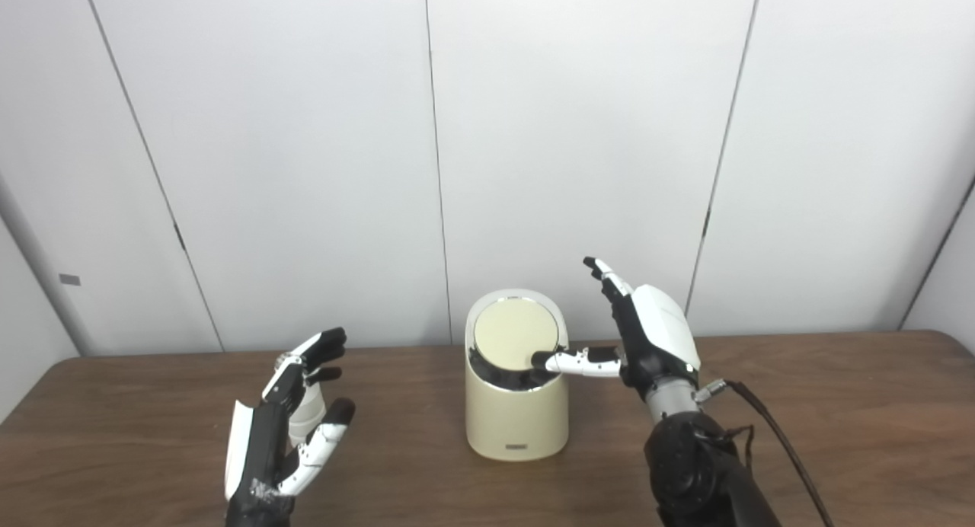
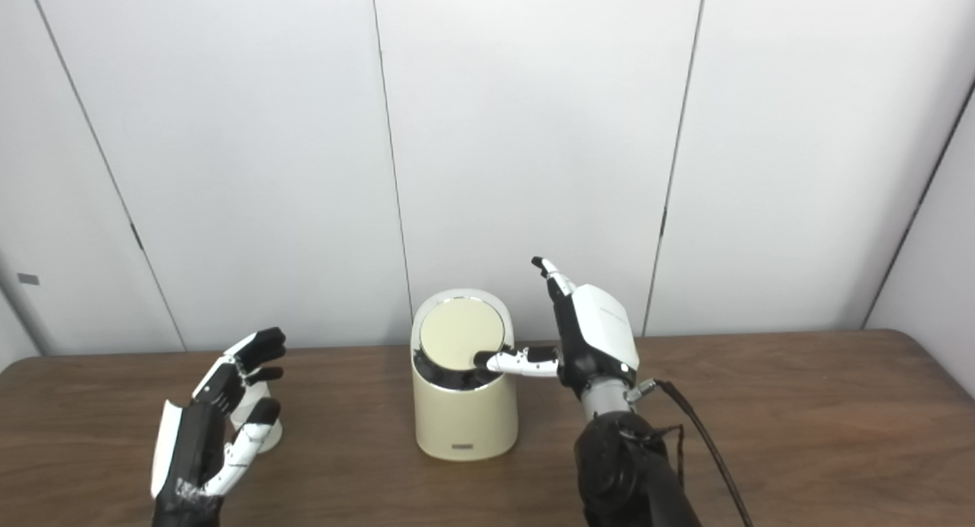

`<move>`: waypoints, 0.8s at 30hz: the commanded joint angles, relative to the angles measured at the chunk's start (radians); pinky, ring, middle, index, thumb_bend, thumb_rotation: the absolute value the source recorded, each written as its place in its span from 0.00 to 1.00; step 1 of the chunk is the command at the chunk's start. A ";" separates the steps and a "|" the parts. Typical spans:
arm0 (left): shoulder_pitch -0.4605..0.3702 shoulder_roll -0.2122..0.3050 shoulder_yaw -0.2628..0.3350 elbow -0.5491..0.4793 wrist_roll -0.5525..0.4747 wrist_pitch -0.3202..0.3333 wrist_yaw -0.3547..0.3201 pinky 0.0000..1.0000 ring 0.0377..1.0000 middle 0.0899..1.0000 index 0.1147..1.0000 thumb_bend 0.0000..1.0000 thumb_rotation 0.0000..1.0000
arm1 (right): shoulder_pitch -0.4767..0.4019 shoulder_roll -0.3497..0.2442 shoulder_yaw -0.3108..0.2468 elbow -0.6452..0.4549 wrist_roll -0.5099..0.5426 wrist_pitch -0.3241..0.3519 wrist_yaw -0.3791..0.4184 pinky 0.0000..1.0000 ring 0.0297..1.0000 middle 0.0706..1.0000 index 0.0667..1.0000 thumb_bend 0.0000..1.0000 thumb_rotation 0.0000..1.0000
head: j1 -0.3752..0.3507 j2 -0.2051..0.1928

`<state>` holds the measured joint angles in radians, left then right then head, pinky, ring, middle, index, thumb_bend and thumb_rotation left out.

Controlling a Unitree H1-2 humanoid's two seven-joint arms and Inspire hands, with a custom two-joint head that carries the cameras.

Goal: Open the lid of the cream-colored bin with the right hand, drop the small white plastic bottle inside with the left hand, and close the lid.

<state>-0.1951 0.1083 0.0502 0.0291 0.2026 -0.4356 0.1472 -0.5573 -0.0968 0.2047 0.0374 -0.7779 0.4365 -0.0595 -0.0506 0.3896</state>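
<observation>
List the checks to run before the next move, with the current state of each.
1. Lid tilted open, dark gap at its front edge: ok.
2. Right hand has a fingertip at the lid's rim: ok.
3. Left hand open, in front of the bottle but not closed: not ok, no grip.
4. Bottle upright on the table: ok.
5. Gap wide enough for the bottle: cannot tell.
6. Bin standing upright: ok.
</observation>
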 commanded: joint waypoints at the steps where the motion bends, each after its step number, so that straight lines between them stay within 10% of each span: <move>1: -0.037 0.002 0.002 -0.026 0.010 -0.031 0.010 0.71 0.78 0.80 0.79 0.70 0.75 | -0.062 0.004 0.008 -0.018 -0.028 0.010 -0.013 0.75 0.87 0.89 0.91 0.97 0.46 | 0.000 0.000; 24: -0.036 -0.002 -0.006 -0.022 0.018 -0.032 0.012 0.71 0.79 0.80 0.79 0.70 0.76 | -0.119 0.021 0.008 0.094 -0.080 0.033 -0.006 0.80 0.88 0.90 0.90 0.90 0.55 | -0.002 -0.001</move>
<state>-0.1950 0.1044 0.0441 0.0291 0.2203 -0.4356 0.1492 -0.6225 -0.0783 0.2146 0.1420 -0.8314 0.4675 -0.0552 -0.0522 0.3896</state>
